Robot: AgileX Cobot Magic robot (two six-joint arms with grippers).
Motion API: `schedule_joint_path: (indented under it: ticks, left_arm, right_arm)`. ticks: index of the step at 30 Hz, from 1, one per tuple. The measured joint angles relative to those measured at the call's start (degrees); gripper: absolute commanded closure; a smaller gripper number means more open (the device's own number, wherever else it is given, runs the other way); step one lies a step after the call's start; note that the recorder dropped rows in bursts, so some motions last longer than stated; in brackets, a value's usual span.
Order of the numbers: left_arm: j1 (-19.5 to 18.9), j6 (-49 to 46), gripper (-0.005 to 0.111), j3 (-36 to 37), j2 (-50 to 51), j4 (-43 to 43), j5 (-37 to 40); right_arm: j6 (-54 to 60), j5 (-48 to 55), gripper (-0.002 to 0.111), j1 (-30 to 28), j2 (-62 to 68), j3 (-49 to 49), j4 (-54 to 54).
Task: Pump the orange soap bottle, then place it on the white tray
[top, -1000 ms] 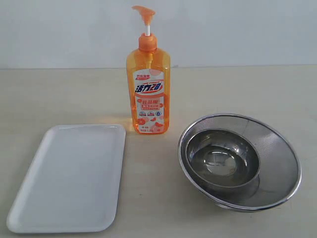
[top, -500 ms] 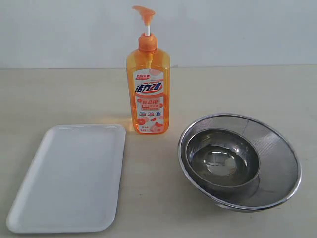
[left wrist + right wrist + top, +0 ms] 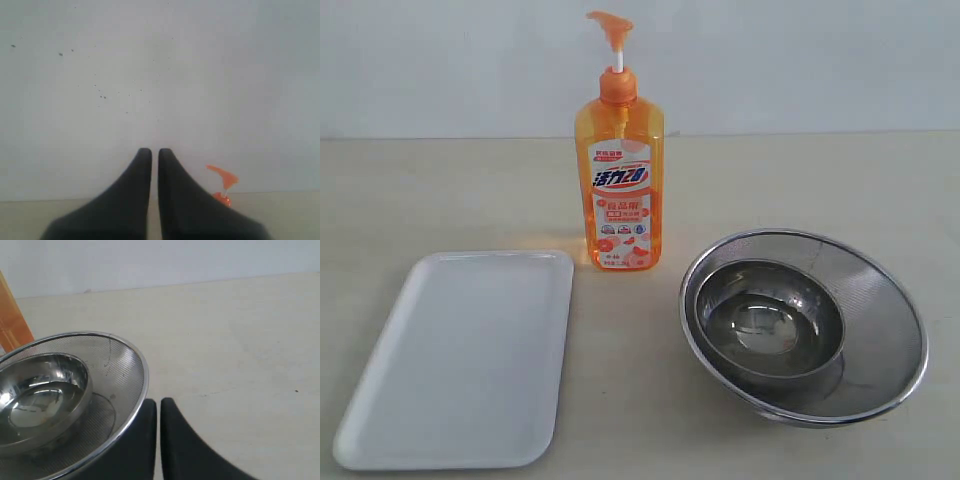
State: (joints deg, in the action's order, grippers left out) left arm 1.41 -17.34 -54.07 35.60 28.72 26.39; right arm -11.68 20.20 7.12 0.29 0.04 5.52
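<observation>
The left gripper (image 3: 150,153) is clenched, fingers almost touching, grasping nothing. The right gripper (image 3: 158,403) is closed likewise and empty, just beside the mesh bowl (image 3: 125,370). The orange soap bottle (image 3: 620,190) stands upright on the table (image 3: 800,180), by the white tray's back right corner. Only the exterior view shows the tray; the left wrist view catches just the bottle's top

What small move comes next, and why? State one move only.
Probably ease the left gripper, jaws shut, toward the orange soap bottle and above its pump head: the bottle stands untouched on the table, off the white tray, with no arm near it.
</observation>
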Motion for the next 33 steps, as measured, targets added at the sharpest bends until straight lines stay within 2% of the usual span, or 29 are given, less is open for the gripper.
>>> schedule_joint_path:
  ticks: [3, 7, 11, 16, 20, 22, 25, 28, 30, 33]
  left_arm:
    - [0.0, -4.6, 0.102, -4.4, 3.3, 0.0, 3.0]
    - [0.0, -8.8, 0.102, -10.7, 8.0, 0.3, 11.0]
    - [0.7, -10.2, 0.102, -14.3, 10.5, -0.3, 13.1]
    - [0.8, -12.3, 0.102, -15.6, 11.8, -2.0, 14.0]
    - [0.8, -14.0, 0.102, -13.3, 15.9, 0.6, 12.8]
    - [0.8, -18.9, 0.102, -11.5, 18.3, 3.5, 9.6]
    - [0.8, -31.6, 0.102, -8.1, 20.1, 13.4, 5.1]
    - [0.8, -46.8, 0.102, -3.3, 21.8, 27.2, 0.1]
    - [0.8, -61.1, 0.102, 0.2, 24.1, 40.8, -0.3]
    - [0.8, -71.7, 0.102, 1.9, 27.3, 52.5, 1.8]
  right_arm:
    - [0.0, 0.0, 0.108, 0.0, 0.0, 0.0, 0.0]
    - [0.0, 0.0, 0.108, 0.0, 0.0, 0.0, 0.0]
    - [0.0, 0.0, 0.108, 0.0, 0.0, 0.0, 0.0]
    - [0.0, 0.0, 0.108, 0.0, 0.0, 0.0, 0.0]
    - [0.0, 0.0, 0.108, 0.0, 0.0, 0.0, 0.0]
    - [0.0, 0.0, 0.108, 0.0, 0.0, 0.0, 0.0]
    - [0.0, 0.0, 0.108, 0.0, 0.0, 0.0, 0.0]
    - [0.0, 0.0, 0.108, 0.0, 0.0, 0.0, 0.0]
    - [0.0, 0.0, 0.108, 0.0, 0.0, 0.0, 0.0]
    - [0.0, 0.0, 0.108, 0.0, 0.0, 0.0, 0.0]
